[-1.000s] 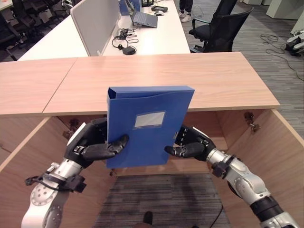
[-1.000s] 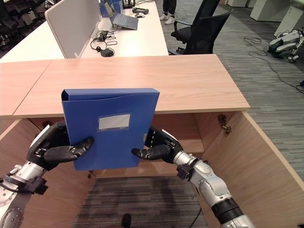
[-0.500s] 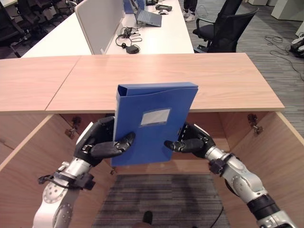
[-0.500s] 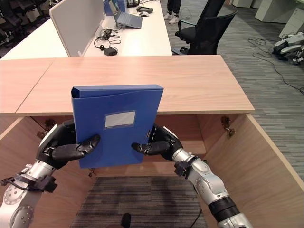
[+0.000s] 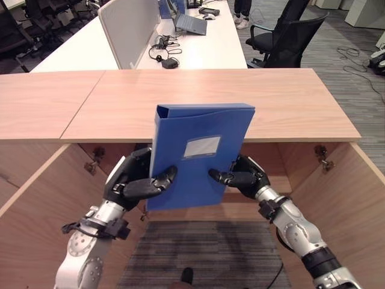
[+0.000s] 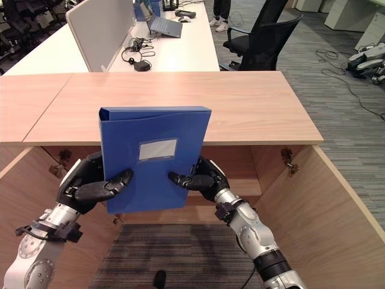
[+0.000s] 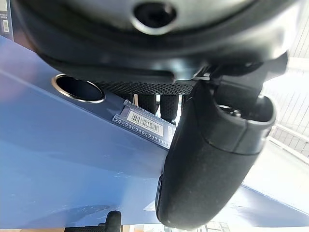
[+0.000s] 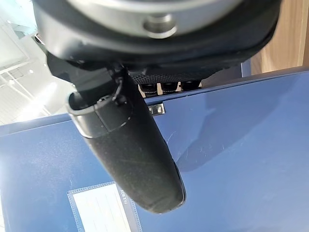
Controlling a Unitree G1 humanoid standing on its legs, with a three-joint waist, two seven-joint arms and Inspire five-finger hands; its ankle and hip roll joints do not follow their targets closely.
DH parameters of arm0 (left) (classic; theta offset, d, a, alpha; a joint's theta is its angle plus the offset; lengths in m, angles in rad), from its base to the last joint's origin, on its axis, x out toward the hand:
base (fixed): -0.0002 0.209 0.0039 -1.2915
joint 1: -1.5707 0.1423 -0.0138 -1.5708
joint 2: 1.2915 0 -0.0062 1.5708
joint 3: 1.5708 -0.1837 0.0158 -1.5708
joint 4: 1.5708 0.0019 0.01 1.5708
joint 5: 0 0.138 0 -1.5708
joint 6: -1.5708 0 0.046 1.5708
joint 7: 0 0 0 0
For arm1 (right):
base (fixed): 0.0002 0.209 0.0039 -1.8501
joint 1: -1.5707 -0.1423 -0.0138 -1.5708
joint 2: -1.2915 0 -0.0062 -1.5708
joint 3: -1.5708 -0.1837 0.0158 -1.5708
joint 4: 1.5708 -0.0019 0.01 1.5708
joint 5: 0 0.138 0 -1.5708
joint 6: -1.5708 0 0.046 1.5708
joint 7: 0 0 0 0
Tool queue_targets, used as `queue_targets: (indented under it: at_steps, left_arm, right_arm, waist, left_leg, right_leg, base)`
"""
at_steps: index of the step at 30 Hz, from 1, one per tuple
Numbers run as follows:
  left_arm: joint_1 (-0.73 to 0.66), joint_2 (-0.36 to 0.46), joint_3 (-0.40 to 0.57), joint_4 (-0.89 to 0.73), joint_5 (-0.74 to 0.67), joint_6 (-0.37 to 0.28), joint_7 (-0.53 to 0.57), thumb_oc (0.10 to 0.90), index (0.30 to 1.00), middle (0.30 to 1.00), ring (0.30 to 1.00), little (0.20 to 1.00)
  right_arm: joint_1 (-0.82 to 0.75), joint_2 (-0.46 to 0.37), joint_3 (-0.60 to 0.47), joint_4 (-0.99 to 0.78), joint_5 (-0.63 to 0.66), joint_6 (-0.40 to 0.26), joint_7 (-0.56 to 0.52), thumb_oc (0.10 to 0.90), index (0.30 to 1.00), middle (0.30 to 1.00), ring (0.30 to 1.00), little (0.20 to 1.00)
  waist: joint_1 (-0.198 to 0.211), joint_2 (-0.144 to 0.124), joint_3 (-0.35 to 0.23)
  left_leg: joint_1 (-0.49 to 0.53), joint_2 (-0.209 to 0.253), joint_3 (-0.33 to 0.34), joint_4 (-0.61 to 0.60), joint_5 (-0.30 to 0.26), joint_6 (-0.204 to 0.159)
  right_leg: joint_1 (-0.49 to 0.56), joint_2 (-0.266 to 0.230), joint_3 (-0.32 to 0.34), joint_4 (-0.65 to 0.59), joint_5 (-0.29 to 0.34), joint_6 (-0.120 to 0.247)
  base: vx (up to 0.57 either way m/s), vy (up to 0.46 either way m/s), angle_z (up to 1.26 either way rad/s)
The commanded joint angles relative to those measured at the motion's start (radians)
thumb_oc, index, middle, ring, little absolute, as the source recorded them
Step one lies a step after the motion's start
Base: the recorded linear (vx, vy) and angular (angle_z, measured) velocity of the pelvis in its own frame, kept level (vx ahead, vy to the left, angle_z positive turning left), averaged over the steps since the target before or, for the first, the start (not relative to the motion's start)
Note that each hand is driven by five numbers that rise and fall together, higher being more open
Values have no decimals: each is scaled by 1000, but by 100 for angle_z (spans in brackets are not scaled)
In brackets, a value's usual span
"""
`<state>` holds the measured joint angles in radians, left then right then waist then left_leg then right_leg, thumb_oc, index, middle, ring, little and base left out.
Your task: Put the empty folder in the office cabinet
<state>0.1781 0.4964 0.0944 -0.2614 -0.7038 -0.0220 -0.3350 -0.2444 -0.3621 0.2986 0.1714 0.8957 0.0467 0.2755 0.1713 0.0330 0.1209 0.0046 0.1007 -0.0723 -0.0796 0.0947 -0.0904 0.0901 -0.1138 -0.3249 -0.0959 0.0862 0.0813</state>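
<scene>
The blue folder (image 5: 198, 155) stands upright in the air in front of the wooden cabinet (image 5: 210, 99), held between both hands just near of the open compartment, its top edge above the cabinet's top panel. The left hand (image 5: 133, 180) clamps its lower left edge, thumb curled across the front face and fingers behind; the right hand (image 5: 240, 176) does the same on the lower right edge. Each wrist view shows a thumb pressed flat on the blue surface with fingers wrapped round the back.

It looks like a rigid box file, so it should keep its shape and not sag. Being empty, it is probably light, and the two-sided pinch seems enough to carry it. The plastic face looks smooth and a little glossy, so it could slip if the thumbs ease off. With both holds sitting low on the sides, the tall upper part may tip as the folder is lowered and pushed in. The cabinet doors (image 5: 355, 198) stand open left and right, leaving the way into the compartment clear.
</scene>
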Motion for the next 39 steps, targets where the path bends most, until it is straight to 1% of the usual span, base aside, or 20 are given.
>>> queue_targets:
  at_steps: [1,12,15,19,20,25,28,35,38,39]
  left_arm:
    - [-178,1,-213,-166,-170,-27,-126,400,300,300,300,300]
    - [-205,27,-238,-192,-257,0,-147,400,300,300,300,300]
    - [-224,39,-249,-217,-307,18,-156,400,300,300,300,300]
    - [-240,65,-240,-223,-315,11,-157,400,300,300,300,300]
    - [-243,70,-237,-219,-318,6,-153,400,300,300,300,300]
    - [-254,58,-240,-185,-333,8,-150,400,300,300,300,300]
    - [-261,64,-247,-170,-344,17,-155,400,300,300,300,300]
    - [-271,56,-262,-150,-360,22,-151,400,300,300,300,300]
    - [-278,39,-269,-135,-372,22,-141,400,300,300,300,300]
    - [-280,21,-273,-123,-380,20,-132,400,300,300,300,300]
  right_arm:
    - [-228,146,68,-111,132,-104,87,800,900,900,900,900]
    - [-230,149,80,-73,157,-105,85,800,900,900,900,900]
    - [-239,153,102,-48,174,-95,90,800,900,900,900,900]
    - [-239,154,121,-56,172,-86,98,800,900,900,900,900]
    - [-241,161,141,-74,176,-84,104,800,900,900,900,900]
    - [-253,175,187,-131,184,-77,120,800,900,900,900,900]
    - [-269,181,209,-162,180,-75,122,800,900,900,900,900]
    - [-289,203,251,-196,178,-69,126,800,900,900,900,900]
    - [-313,240,265,-218,194,-84,114,800,900,900,900,900]
    - [-330,267,263,-228,205,-97,106,800,900,900,900,900]
  waist:
    - [-4,-20,-54]
    - [-8,-21,-55]
    - [-7,-21,-56]
    - [-7,-22,-56]
    - [-8,-23,-56]
    - [-12,-22,-56]
    - [-14,-21,-57]
    - [-20,-18,-58]
    - [-19,-16,-59]
    - [-18,-15,-60]
  left_leg:
    - [66,-1,-46,-8,-130,7]
    - [67,-5,-51,-8,-130,9]
    - [68,-7,-52,-8,-130,9]
    - [68,-7,-49,-8,-130,9]
    - [68,-7,-48,-8,-129,9]
    - [67,-7,-46,-8,-126,10]
    - [67,-8,-46,-8,-126,10]
    - [67,-8,-42,-8,-124,11]
    - [68,-8,-35,-8,-124,12]
    - [69,-6,-28,-8,-125,12]
  right_leg:
    - [68,-43,-20,9,-113,64]
    - [71,-43,-21,9,-113,67]
    - [70,-43,-19,9,-111,67]
    - [70,-43,-20,9,-110,68]
    - [70,-43,-18,9,-110,67]
    - [70,-43,-18,9,-109,66]
    - [68,-42,-17,9,-108,65]
    - [66,-42,-13,9,-105,64]
    - [62,-42,-11,9,-101,63]
    - [57,-42,-10,9,-98,63]
  base:
    - [-1,12,3]
    - [-3,3,1]
    - [-18,11,4]
    - [-4,2,1]
    - [0,0,0]
    - [0,0,0]
    - [0,0,0]
    - [0,0,0]
    - [-4,4,-1]
    - [-10,10,-5]
